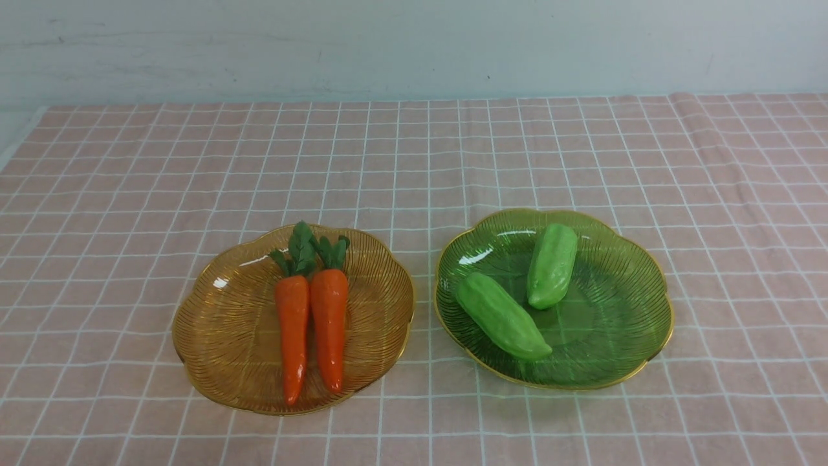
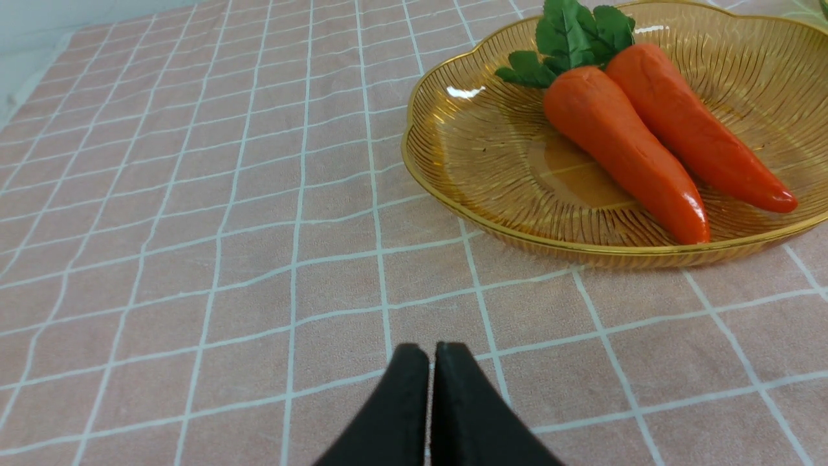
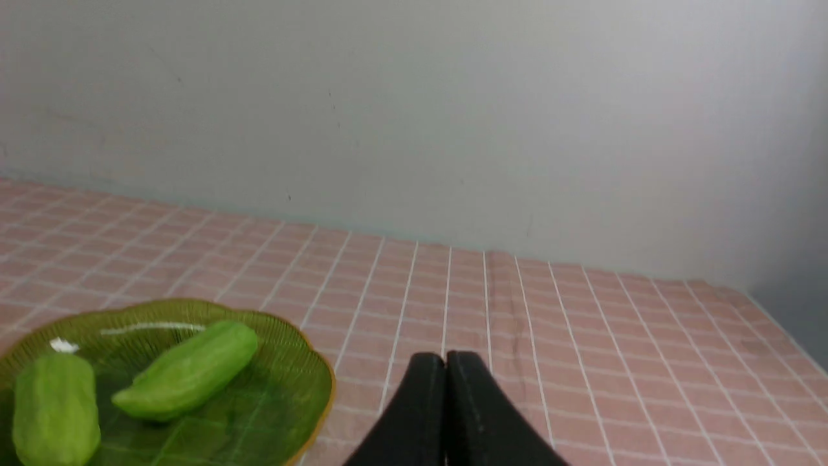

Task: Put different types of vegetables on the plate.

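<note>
Two orange carrots, one (image 1: 292, 333) beside the other (image 1: 330, 327), lie with their green tops pointing away on an amber glass plate (image 1: 226, 336) at the left. Two light green gourds, one (image 1: 501, 316) near and one (image 1: 552, 265) farther, lie on a green glass plate (image 1: 621, 323) at the right. Neither gripper shows in the front view. My left gripper (image 2: 431, 353) is shut and empty over the cloth, short of the amber plate (image 2: 479, 168) with its carrots (image 2: 621, 149). My right gripper (image 3: 446, 362) is shut and empty, beside the green plate (image 3: 284, 401) and gourds (image 3: 187, 372).
A pink checked cloth (image 1: 414, 149) covers the table. A pale wall (image 1: 414, 45) runs along the far edge. The cloth's right edge shows in the right wrist view (image 3: 783, 330).
</note>
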